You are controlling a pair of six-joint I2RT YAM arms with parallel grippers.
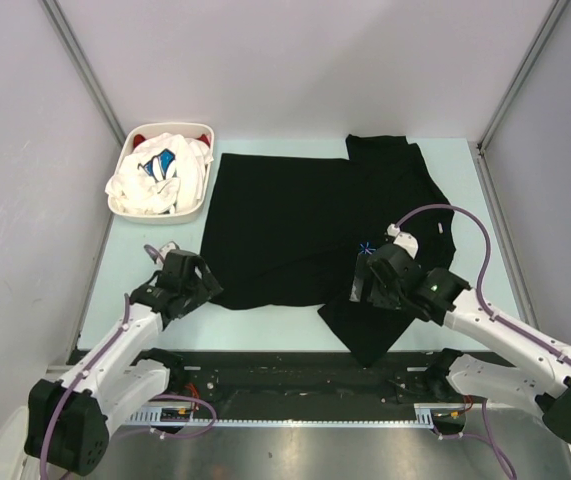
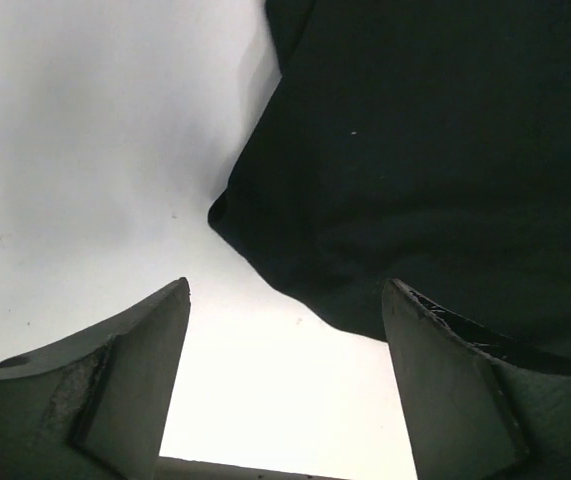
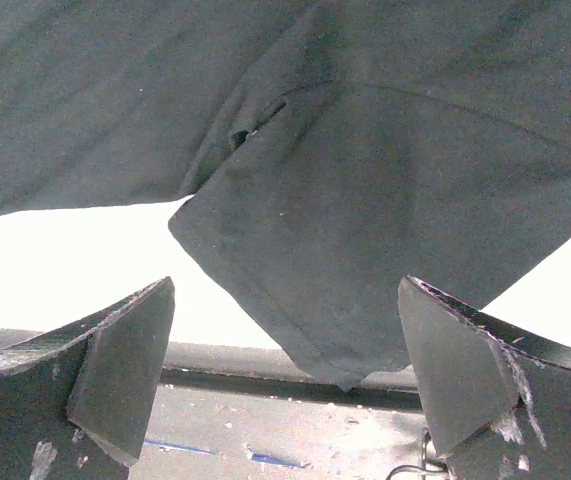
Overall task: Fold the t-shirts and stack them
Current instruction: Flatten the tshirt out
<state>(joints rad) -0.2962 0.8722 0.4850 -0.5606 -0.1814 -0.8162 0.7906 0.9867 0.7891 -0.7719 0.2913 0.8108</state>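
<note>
- Top view: the large black cloth t-shirt lies spread on the pale green table. Right beside the shirt at the far left, the white oval plastic basket holds a white tee with blue print and a red tee. Both arms sit at the black shirt's near edge, so an uneven pull could skew the whole cloth.
- Left wrist: the left gripper is spread wide and empty, with the hem corner just ahead. If it closes too early it may pinch nothing, or only nick the edge.
- Right wrist: the right gripper is also wide and empty, over the sleeve, whose tip overhangs the table edge. A shallow grab there could bunch the sleeve or drag it off.
</note>
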